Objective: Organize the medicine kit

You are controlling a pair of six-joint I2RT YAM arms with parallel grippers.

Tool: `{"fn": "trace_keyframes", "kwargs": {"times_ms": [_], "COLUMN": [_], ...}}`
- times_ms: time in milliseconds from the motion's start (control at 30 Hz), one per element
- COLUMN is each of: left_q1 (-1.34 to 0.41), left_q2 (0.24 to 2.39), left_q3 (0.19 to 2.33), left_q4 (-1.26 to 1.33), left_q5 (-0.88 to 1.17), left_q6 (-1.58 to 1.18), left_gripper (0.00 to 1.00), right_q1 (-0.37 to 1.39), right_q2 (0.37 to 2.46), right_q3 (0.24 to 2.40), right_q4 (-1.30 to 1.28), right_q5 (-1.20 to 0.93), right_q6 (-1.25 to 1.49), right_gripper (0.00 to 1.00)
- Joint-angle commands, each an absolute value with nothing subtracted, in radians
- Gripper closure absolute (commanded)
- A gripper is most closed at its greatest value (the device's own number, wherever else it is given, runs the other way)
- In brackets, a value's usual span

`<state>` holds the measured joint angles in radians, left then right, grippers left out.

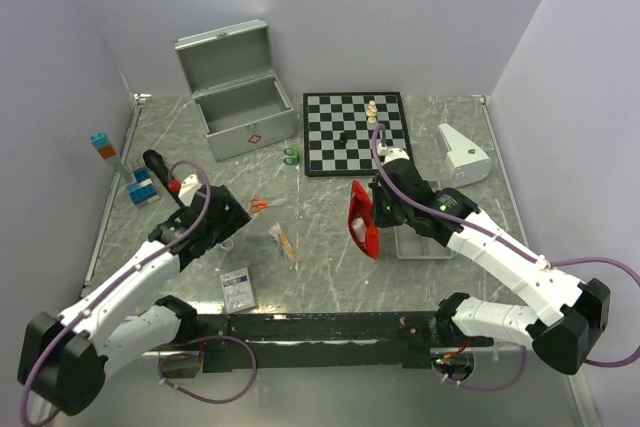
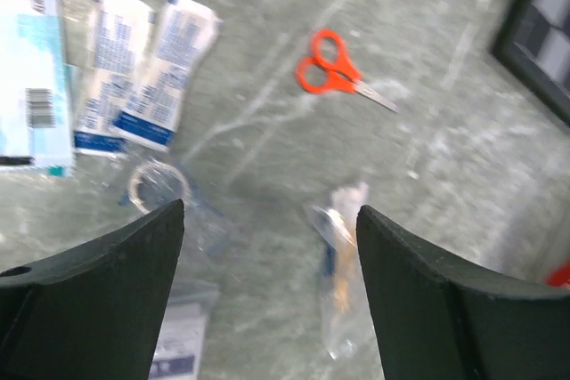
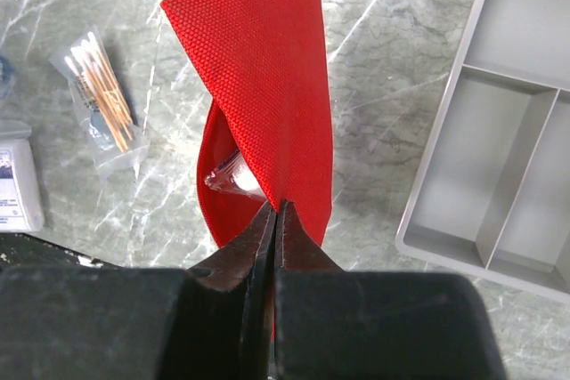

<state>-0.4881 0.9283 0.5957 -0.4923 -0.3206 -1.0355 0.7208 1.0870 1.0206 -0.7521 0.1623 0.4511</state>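
The silver metal case (image 1: 240, 97) stands open at the back left, lid up, red diamond on its front. My right gripper (image 3: 278, 211) is shut on the edge of the red pouch (image 3: 258, 86) and holds it up off the table; it also shows in the top view (image 1: 362, 217). A clear packet (image 3: 230, 175) pokes from the pouch's opening. My left gripper (image 2: 267, 291) is open and empty, low over the table. A bag of cotton swabs (image 2: 343, 264) lies by its right finger.
Orange scissors (image 2: 338, 73), white-blue sachets (image 2: 142, 68) and a pale box (image 2: 31, 68) lie near the left gripper. A grey divided tray (image 3: 508, 131) sits right of the pouch. A chessboard (image 1: 355, 132), a white object (image 1: 463, 154) and blue blocks (image 1: 140, 187) stand farther off.
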Motion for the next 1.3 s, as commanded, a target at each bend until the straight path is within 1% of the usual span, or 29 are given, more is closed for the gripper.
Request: {"fn": "trace_keyframes", "kwargs": {"times_ms": [0,167,267,433,567,633,700,1067,1267], "left_q1": [-0.422,-0.379,-0.379,-0.374,-0.37,-0.368,-0.368,-0.354,-0.356], "left_q2": [1.056,1.274,1.367,1.489,1.592,1.626,1.647,1.721,1.766], "left_q3": [0.646,0.735,0.791,0.863,0.92,0.945,0.956,0.966,0.974], "left_q4": [-0.431,-0.319,-0.287,-0.268,-0.279,-0.287,-0.287,-0.291,-0.299], "left_q5": [-0.273,-0.166,-0.14,-0.167,-0.187,-0.196,-0.201,-0.242,-0.253], "left_q6": [-0.974,-0.931,-0.93,-0.917,-0.904,-0.899,-0.893,-0.891,-0.913], "left_gripper": [0.18,0.28,0.31,0.34,0.4,0.46,0.49,0.55,0.63], "right_q1": [0.715,0.715,0.715,0.715,0.715,0.715,0.713,0.713,0.713], "right_q2": [1.083,1.072,1.062,1.048,1.051,1.052,1.054,1.066,1.066], "right_q3": [1.026,1.012,1.0,0.999,0.993,0.986,0.982,0.985,0.974], "right_q4": [-0.698,-0.692,-0.692,-0.698,-0.693,-0.687,-0.683,-0.677,-0.672], "right_q5": [0.15,0.134,0.127,0.155,0.155,0.155,0.15,0.152,0.146], "right_q6": [0.443,0.454,0.456,0.439,0.434,0.434,0.433,0.423,0.426], "right_gripper": [1.0,1.0,1.0,1.0,1.0,1.0,1.0,1.0,1.0]}}
